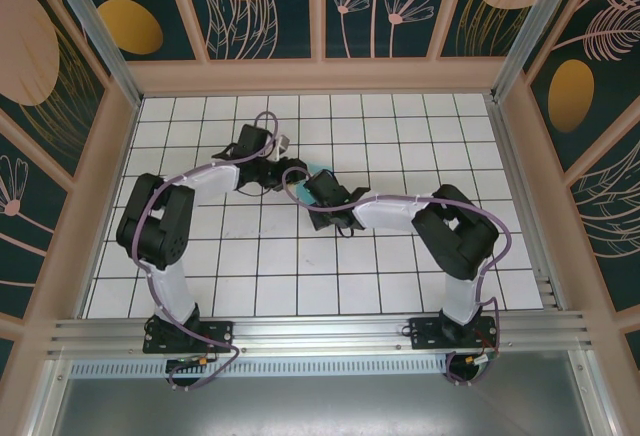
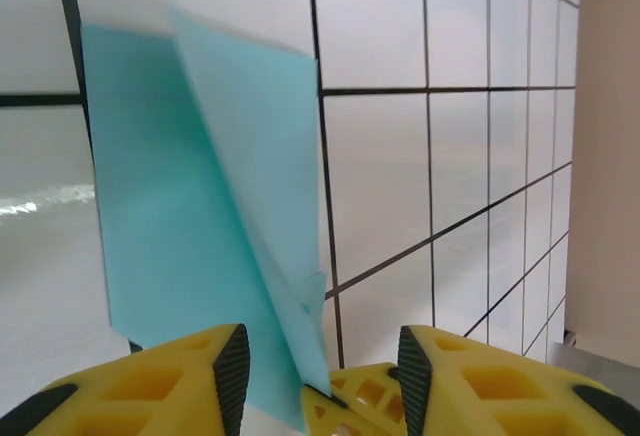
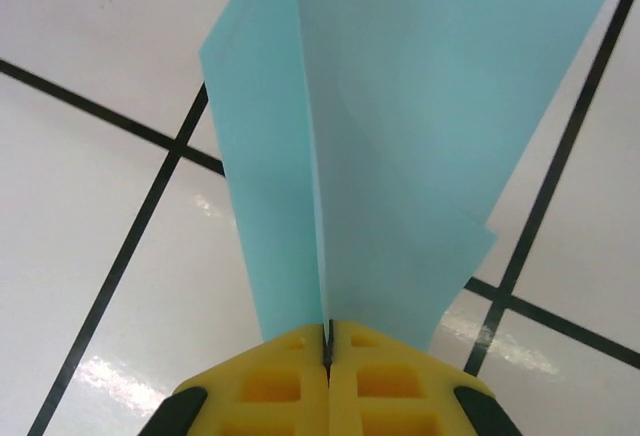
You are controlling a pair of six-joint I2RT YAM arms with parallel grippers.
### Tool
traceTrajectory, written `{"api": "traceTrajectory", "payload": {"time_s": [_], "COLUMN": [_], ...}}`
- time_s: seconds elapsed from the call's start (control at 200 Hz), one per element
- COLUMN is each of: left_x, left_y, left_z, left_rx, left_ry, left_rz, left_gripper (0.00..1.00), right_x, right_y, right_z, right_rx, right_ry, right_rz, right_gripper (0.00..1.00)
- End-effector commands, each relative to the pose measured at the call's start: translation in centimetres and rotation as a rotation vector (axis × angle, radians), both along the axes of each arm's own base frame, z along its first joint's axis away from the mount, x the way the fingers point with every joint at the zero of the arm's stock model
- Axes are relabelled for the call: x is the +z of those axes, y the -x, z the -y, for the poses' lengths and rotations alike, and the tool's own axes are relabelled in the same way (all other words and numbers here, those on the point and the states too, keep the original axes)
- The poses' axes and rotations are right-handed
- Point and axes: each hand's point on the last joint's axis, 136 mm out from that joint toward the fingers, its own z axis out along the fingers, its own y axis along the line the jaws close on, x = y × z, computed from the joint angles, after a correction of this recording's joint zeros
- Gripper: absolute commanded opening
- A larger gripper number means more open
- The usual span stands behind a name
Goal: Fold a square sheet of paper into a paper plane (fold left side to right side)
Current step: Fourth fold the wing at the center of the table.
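Observation:
The light turquoise sheet of paper lies folded at the table's middle, where both arms meet. In the right wrist view the paper stands as two wing-like flaps around a raised centre crease, and my right gripper is shut on that crease at its near end. In the left wrist view the paper slopes down toward my left gripper, whose jaws stand open on either side of the paper's tip without touching it. The right gripper's yellow fingertips show between them. From above, the left gripper faces the right gripper.
The white gridded tabletop stretches around the arms. Wooden walls close it in on the left, back and right. A metal rail with both arm bases runs along the near edge.

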Motion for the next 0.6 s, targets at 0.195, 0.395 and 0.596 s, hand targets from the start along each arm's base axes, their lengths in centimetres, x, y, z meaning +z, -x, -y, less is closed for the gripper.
{"api": "traceTrajectory", "payload": {"time_s": [0.195,0.395,0.596], "left_x": [5.1,2.5,-0.3], "left_y": [-1.2,0.3,1.7], "left_z": [-2.3,-2.1,0.1], "left_rx": [0.042,0.052,0.001], "left_ry": [0.042,0.079,0.069], "left_rz": [0.121,0.059,0.002], "left_gripper": [0.52,0.38,0.34], "right_x": [0.2,1.9,2.8], "right_y": [0.6,0.8,0.8], "right_z": [-0.1,-0.2,0.0], "right_rx": [0.022,0.034,0.039], "right_ry": [-0.105,-0.295,-0.418], "right_rz": [-0.053,-0.096,-0.147], "right_gripper": [0.02,0.02,0.02]}}
